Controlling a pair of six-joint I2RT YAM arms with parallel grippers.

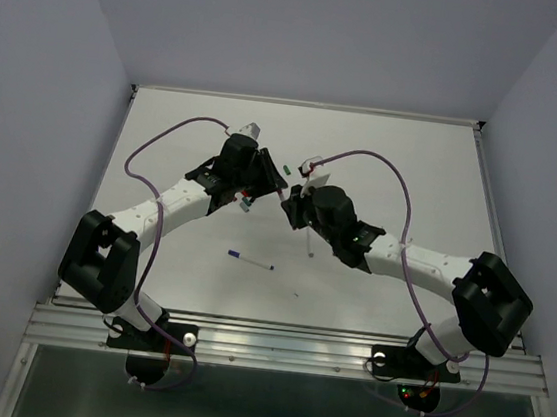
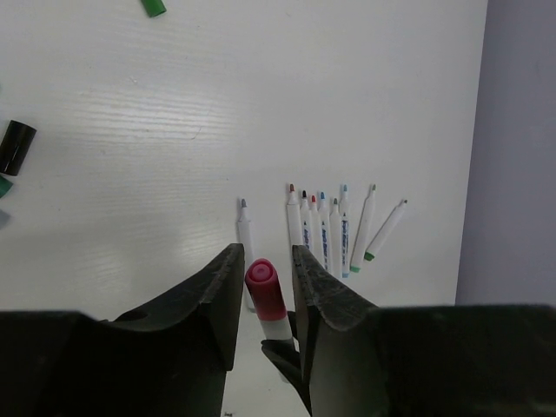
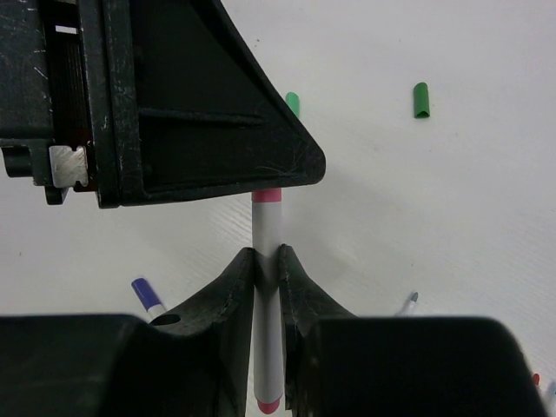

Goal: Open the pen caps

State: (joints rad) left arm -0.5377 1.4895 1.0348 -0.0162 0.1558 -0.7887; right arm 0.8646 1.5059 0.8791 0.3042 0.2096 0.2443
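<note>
1. The right gripper (image 3: 265, 254) is clamped on the white barrel of the held pen (image 3: 267, 295) and holds it clear of the table (image 1: 414, 164).
2. The left gripper (image 2: 266, 252) meets it at the cap end. Its jaws stand close on either side of the red cap (image 2: 265, 287). Whether they already press on the cap I cannot tell, as a sliver of gap shows on one side.
3. The red cap sits fully on the held pen, so this pen looks to be at the pull-off step, not yet opened.
4. Beyond the held pen, in the left wrist view, lies a row of uncapped pens (image 2: 326, 230) with tips bare. One more bare-tipped pen (image 2: 246, 228) lies just beside the held pen. These count as done.
5. Near the held pen, towards the arm bases, a blue-capped pen (image 1: 250, 260) lies alone on the table. It appears to be the one pen left after this one.
6. Loose caps lie scattered well apart from the held pen: two green caps (image 3: 421, 100), one of them (image 3: 293, 104) closer, and a black cap (image 2: 16, 148). By my reckoning most of the job is finished.
</note>
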